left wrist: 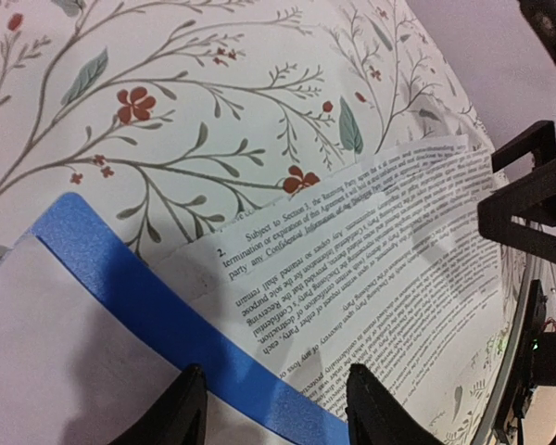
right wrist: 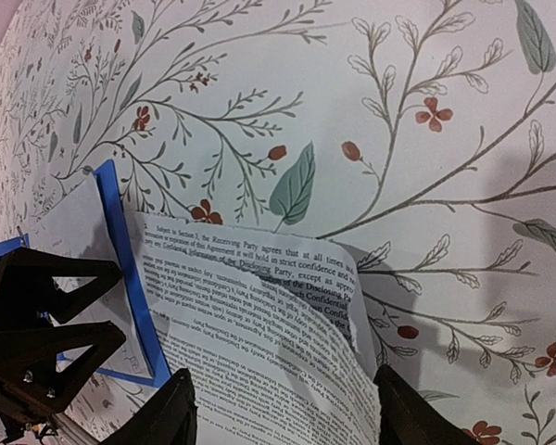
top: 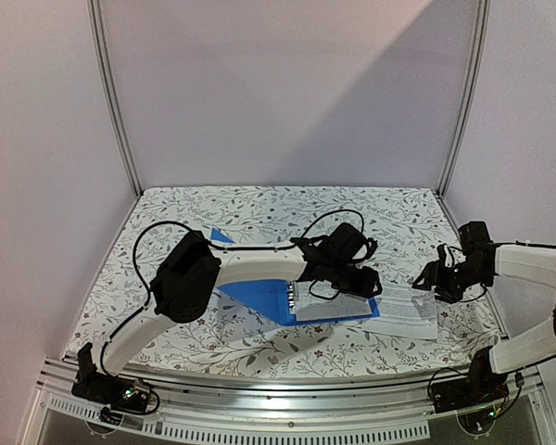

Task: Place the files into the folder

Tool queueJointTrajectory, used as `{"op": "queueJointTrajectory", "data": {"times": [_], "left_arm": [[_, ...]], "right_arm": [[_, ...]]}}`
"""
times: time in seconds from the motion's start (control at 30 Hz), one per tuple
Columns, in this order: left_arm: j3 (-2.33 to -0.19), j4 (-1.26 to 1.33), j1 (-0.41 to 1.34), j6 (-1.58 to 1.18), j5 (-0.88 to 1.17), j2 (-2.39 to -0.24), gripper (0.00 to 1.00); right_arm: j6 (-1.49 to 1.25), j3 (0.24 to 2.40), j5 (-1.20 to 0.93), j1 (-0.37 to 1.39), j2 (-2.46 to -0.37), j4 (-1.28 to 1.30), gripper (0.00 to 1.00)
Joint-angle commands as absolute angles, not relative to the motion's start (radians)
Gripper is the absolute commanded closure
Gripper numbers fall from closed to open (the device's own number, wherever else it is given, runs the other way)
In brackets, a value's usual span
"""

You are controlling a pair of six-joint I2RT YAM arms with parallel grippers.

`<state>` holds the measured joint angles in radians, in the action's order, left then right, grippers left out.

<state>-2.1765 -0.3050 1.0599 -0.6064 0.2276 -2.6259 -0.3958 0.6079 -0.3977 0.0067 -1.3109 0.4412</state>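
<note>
The blue folder (top: 259,298) lies flat on the floral table, with a white sheet (top: 326,304) resting on its right part. The printed files (top: 403,311) lie to its right, their left edge overlapping the folder edge (left wrist: 157,315). My left gripper (top: 361,283) hovers open over that overlap; in its wrist view the fingers (left wrist: 181,408) straddle the blue edge and the files (left wrist: 380,250). My right gripper (top: 435,283) stands open at the files' right end. There the top sheet (right wrist: 259,315) curls up between the spread fingers (right wrist: 167,413), away from the folder (right wrist: 130,269).
The floral tablecloth (top: 259,213) covers the table, closed in by white walls and two metal posts (top: 116,102) at the back corners. A metal rail (top: 287,394) runs along the near edge. The left gripper (right wrist: 37,324) shows at the left of the right wrist view.
</note>
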Motion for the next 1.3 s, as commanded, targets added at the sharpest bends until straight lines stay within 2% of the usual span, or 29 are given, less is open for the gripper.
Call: {"op": "queueJointTrajectory", "data": {"times": [0.0, 0.27, 0.67, 1.27], "left_arm": [[-2.148, -0.347, 1.046, -0.607, 0.216, -2.617, 0.48], [-2.146, -0.345, 1.045, -0.606, 0.217, -2.617, 0.48], [-2.131, -0.341, 1.044, -0.605, 0.215, -2.608, 0.48], [-2.122, -0.335, 1.044, -0.609, 0.217, -2.607, 0.48]], "right_arm": [[-0.416, 0.59, -0.398, 0.008, -1.251, 0.46, 0.37], [-0.452, 0.559, -0.438, 0.023, -1.24, 0.443, 0.36], [-0.441, 0.593, -0.304, 0.105, -1.197, 0.549, 0.37], [-0.485, 0.603, -0.348, 0.155, -1.181, 0.559, 0.41]]}}
